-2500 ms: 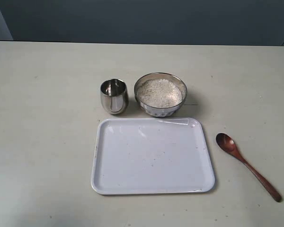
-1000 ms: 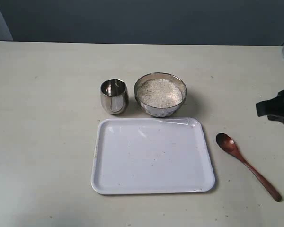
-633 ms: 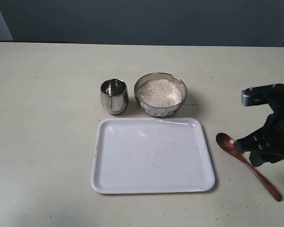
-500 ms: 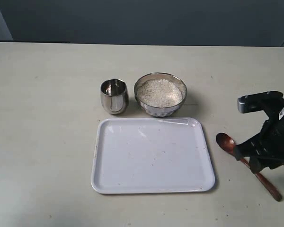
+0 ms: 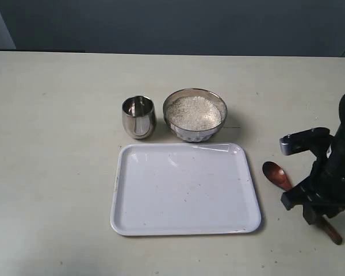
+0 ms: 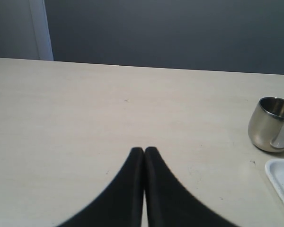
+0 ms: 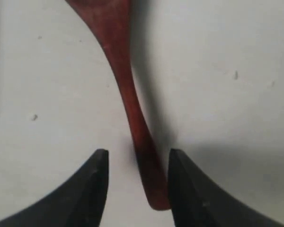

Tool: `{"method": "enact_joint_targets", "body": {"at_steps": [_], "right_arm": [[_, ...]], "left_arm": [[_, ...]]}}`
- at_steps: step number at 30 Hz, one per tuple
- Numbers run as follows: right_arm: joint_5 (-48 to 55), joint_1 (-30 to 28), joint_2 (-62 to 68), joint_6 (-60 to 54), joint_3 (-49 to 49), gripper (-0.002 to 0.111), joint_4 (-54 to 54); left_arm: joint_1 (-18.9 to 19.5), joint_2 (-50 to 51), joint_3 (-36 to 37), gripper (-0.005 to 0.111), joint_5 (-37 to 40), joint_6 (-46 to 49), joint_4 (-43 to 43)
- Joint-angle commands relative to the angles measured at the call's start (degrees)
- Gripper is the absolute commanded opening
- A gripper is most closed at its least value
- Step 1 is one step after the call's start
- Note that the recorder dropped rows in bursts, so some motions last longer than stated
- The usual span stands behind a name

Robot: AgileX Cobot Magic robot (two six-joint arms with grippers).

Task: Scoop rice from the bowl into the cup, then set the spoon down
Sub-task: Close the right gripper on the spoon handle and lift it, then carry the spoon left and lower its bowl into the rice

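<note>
The wooden spoon [image 5: 276, 174] lies on the table right of the tray, its handle running toward the front right. My right gripper [image 5: 311, 208] is down over the handle, hiding most of it. In the right wrist view the gripper [image 7: 138, 154] is open, its fingers standing either side of the handle's end [image 7: 151, 184]; the handle lies close to one finger. The steel bowl [image 5: 196, 137] holds the rice [image 5: 194, 112], with the steel cup [image 5: 138, 117] just left of it. My left gripper [image 6: 144, 150] is shut on nothing, high over bare table, the cup [image 6: 271, 124] off to its side.
A white tray [image 5: 184, 190] lies in front of the cup and bowl, with its corner [image 6: 281, 177] showing in the left wrist view. A dark wall runs along the far edge of the table.
The right arm came in from the right edge and dropped onto the spoon's handle, moving toward the front. Spoon, bowl, cup and tray have stayed put.
</note>
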Motion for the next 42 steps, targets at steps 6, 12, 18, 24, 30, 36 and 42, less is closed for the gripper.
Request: {"method": "enact_joint_targets", "body": {"at_steps": [6,12,18,24,30,36,42], "right_arm": [[-0.6,-0.1,3.6,-0.5,-0.3,0.041,-2.7],[-0.5,-0.1,4.9,-0.5,-0.3,0.029,-2.7],[-0.1,-0.1,4.9,-0.5,-0.3,-0.001,-2.5],[8.0,-0.1,3.1,-0.3,-6.5,-0.001,-2.4],[17.8,-0.1,0.4,-0.3,-17.3,-0.001,-8.5],[24.7,3.3,0.4,-0.3,-26.2,-0.001,-16.9],[24.7,10.6,2.1,-0.3,-33.6,-0.001,-22.7]], "left_arm": [[-0.7,-0.3,-0.2,0.001,-0.8,-0.4,0.3],[-0.7,-0.3,-0.2,0.001,-0.8,-0.4,0.3],[-0.7,-0.3,-0.2,0.001,-0.8,-0.4,0.3],[-0.7,-0.3,-0.2,0.001,-0.8,-0.4,0.3],[-0.7,-0.3,-0.2,0.001,-0.8,-0.4,0.3],[-0.7,-0.3,-0.2,0.001,-0.8,-0.4,0.3],[-0.7,-0.3,-0.2,0.001,-0.8,-0.4,0.3]]}}
